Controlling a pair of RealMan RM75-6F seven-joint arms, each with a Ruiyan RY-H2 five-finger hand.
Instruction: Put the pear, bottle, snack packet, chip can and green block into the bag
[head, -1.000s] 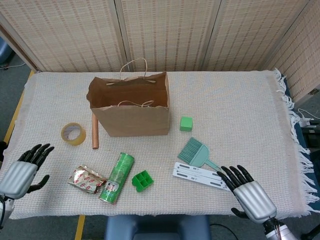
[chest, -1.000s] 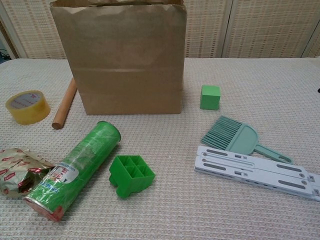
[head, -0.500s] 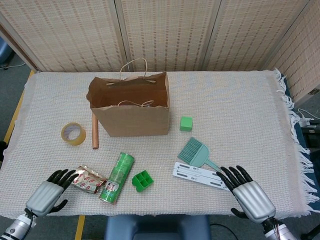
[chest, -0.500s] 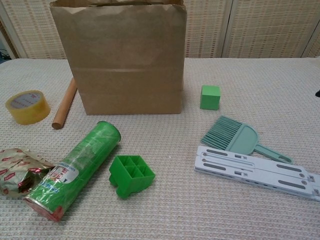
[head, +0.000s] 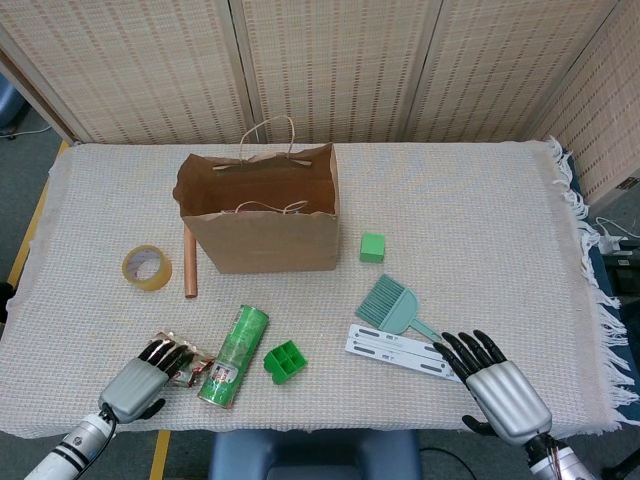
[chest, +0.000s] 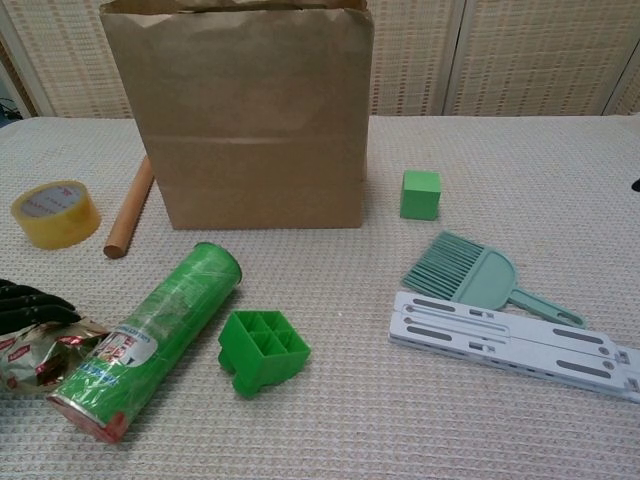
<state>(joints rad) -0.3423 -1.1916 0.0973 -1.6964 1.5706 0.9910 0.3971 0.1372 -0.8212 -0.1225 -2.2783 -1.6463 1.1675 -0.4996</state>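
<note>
**Left hand on the snack packet, right hand idle at the near edge**

The left hand lies at the near left of the counter, its dark fingers resting over the top of the crinkled snack packet; whether they actually grip it cannot be told from either view. The packet lies flat, touching the green chip can, which lies on its side just to its right. Just right of the can sits a small green gridded tray.

The right hand hovers palm down above the near right edge, fingers spread and holding nothing, its fingertips close to the end of a white flat bar. A teal hand brush lies just beyond that bar.

The brown paper bag stands upright and open towards the far left of the middle, handles up. The green block sits just right of the bag. A wooden rod lies along the bag's left side, and a roll of tape lies further left.
</note>
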